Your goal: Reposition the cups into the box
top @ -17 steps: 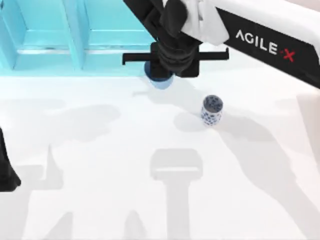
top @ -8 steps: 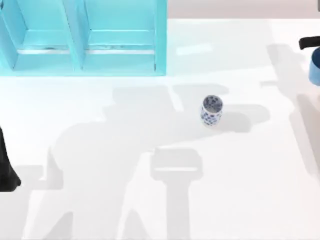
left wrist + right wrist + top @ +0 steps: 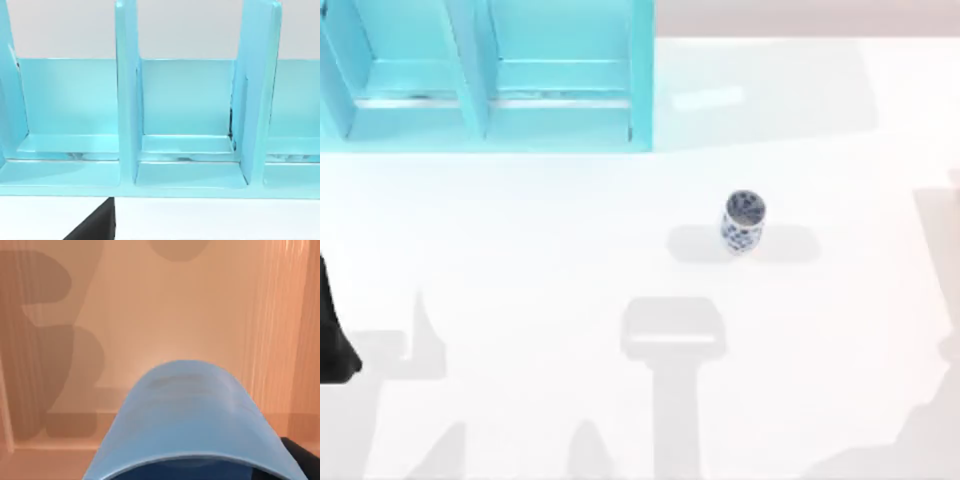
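- From above I see the patterned cup [image 3: 743,222] standing upright on the white table [image 3: 520,250], right of centre, well apart from the box [image 3: 485,75].
- It is slim and white, with a dark blue dotted pattern around its wall and on the inside that shows through its open mouth. A soft shadow lies on the table to either side of it.
- The box is the tan wooden one at the table's right edge; the large turquoise thing at the far left corner is a rack. Upright dividers split it into compartments, and the two I can see into from above hold nothing.
- My left wrist camera faces that rack [image 3: 190,125] head on: tall dividers [image 3: 126,100], a pale floor in each bay, glossy walls. A dark wedge at the edge of that view I cannot identify.
- My left arm [image 3: 332,335] sits as a dark shape at the table's left edge. I cannot tell how its fingers stand.
- My right wrist camera shows the blue cup [image 3: 187,425] very close: plain solid blue, wide, its smooth rounded wall without any pattern. Behind it is a tan, wood-toned surface with shadows, not the white table.
- The cup sits right under that camera, and a dark fingertip is visible at the lower right: the right gripper is holding it.
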Robot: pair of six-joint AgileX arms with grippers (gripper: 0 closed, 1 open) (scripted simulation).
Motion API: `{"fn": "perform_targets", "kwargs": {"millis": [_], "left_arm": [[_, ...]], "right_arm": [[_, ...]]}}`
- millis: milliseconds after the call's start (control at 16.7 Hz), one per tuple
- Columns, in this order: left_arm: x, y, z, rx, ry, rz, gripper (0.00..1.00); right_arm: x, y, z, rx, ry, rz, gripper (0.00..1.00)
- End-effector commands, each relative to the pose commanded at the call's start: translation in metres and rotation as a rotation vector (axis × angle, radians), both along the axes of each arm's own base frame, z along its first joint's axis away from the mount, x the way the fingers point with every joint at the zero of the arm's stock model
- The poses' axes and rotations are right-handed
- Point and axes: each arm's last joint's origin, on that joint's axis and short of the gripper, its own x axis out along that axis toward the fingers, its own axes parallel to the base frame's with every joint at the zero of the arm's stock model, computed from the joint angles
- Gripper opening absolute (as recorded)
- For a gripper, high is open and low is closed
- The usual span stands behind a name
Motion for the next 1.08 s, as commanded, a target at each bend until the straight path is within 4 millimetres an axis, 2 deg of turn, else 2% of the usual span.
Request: {"fn": "perform_targets", "kwargs": {"millis": [120, 240, 660, 1080], "left_arm": [[0.000, 0.000, 0.000, 0.000, 0.000, 0.000, 1.00], [0.000, 0.000, 0.000, 0.000, 0.000, 0.000, 1.00], [0.000, 0.000, 0.000, 0.000, 0.000, 0.000, 1.00], [0.000, 0.000, 0.000, 0.000, 0.000, 0.000, 1.00]], "right_arm": [[-0.029, -0.008, 0.002, 0.029, -0.012, -0.002, 0.00], [-0.043, -0.010, 0.002, 0.043, -0.022, -0.004, 0.00], [-0.043, -0.009, -0.002, 0.045, -0.021, -0.001, 0.00], [-0.041, -0.001, -0.050, 0.047, -0.020, -0.005, 0.00]]}}
